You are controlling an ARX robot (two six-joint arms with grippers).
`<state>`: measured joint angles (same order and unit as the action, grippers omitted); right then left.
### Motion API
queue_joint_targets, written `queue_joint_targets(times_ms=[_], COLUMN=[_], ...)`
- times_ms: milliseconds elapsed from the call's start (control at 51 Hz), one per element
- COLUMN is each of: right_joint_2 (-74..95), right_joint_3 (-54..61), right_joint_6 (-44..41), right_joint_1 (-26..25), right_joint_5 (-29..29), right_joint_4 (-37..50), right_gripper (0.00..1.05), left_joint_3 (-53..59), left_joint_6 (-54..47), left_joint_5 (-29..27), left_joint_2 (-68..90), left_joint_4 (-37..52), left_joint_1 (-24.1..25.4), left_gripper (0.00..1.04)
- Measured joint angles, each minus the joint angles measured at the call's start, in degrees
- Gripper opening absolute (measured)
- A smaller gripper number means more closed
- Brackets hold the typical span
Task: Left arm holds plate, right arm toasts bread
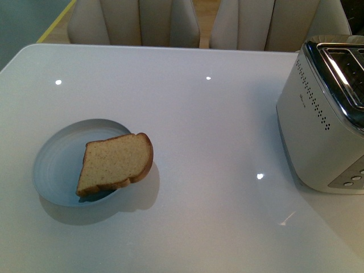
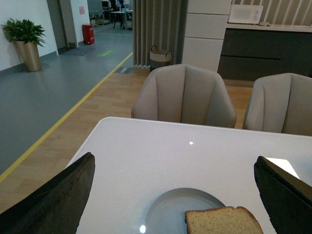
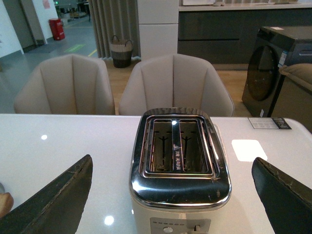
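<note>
Though partly over rim, bread (image 1: pixel 116 164) on plate (image 1: pixel 57 156); toaster (image 1: pixel 318 131) well apart, R side.

One plate (image 1: pixel 57 153), one bread slice (image 1: pixel 116 164), one toaster (image 1: pixel 318 131)

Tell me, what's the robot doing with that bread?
Nothing is being held yet. The bread lies on the plate, poking over its rim toward the toaster, whose slots are empty. The left tool is open, pointed at the plate; the right tool is open, pointed at the toaster. Neither touches anything.
</note>
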<state>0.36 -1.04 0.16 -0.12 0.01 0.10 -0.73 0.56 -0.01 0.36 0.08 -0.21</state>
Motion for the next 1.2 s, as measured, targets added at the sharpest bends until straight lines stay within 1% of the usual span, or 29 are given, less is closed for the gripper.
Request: queue_joint_targets(times_ms=[255,275,333,353,373,412,510,608,725,804,843,922,1000,1059,1196], right_joint_2=[0.0,0.0,0.0,0.0,0.0,-0.1,0.0,0.0,0.0,0.0,0.0,0.0,0.0,0.0,0.0], right_joint_3=[0.0,0.0,0.0,0.0,0.0,0.0,0.0,0.0,0.0,0.0,0.0,0.0,0.0,0.0,0.0], right_joint_6=[0.0,0.0,0.0,0.0,0.0,0.0,0.0,0.0,0.0,0.0,0.0,0.0,0.0,0.0,0.0], right_joint_1=[0.0,0.0,0.0,0.0,0.0,0.0,0.0,0.0,0.0,0.0,0.0,0.0,0.0,0.0,0.0], right_joint_5=[0.0,0.0,0.0,0.0,0.0,-0.1,0.0,0.0,0.0,0.0,0.0,0.0,0.0,0.0,0.0], right_joint_4=[0.0,0.0,0.0,0.0,0.0,0.0,0.0,0.0,0.0,0.0,0.0,0.0,0.0,0.0,0.0], right_gripper=[0.96,0.96,0.96,0.96,0.96,0.96,0.96,0.96,0.96,0.96,0.96,0.96,0.96,0.96,0.96], left_joint_3=[0.0,-0.1,-3.6,-4.3,-5.4,-6.5,-6.6,-7.1,-7.6,-8.4,-9.6,-11.9,-14.9,-17.0,-20.0], left_joint_6=[0.0,0.2,2.4,2.8,3.4,4.0,4.6,5.1,5.0,4.8,4.9,5.2,5.4,6.6,9.8], left_joint_5=[0.0,-0.7,-8.2,-8.8,-10.8,-11.3,-11.8,-11.4,-7.5,-3.5,0.1,4.2,5.3,6.8,9.2], left_joint_2=[0.0,0.2,4.6,5.7,7.7,10.7,14.2,17.8,25.2,33.5,41.3,53.9,69.1,78.7,91.6], left_joint_4=[0.0,-0.4,-9.9,-11.5,-14.4,-17.7,-17.3,-13.7,-5.8,2.3,9.2,19.3,28.7,32.1,35.8], left_joint_1=[0.0,-0.1,-2.1,-2.4,-2.5,-2.5,-2.2,-2.0,0.7,4.5,7.5,10.8,12.7,13.4,13.7], left_gripper=[0.97,0.97,0.97,0.97,0.97,0.97,0.97,0.97,0.97,0.97,0.97,0.97,0.97,0.97,0.97])
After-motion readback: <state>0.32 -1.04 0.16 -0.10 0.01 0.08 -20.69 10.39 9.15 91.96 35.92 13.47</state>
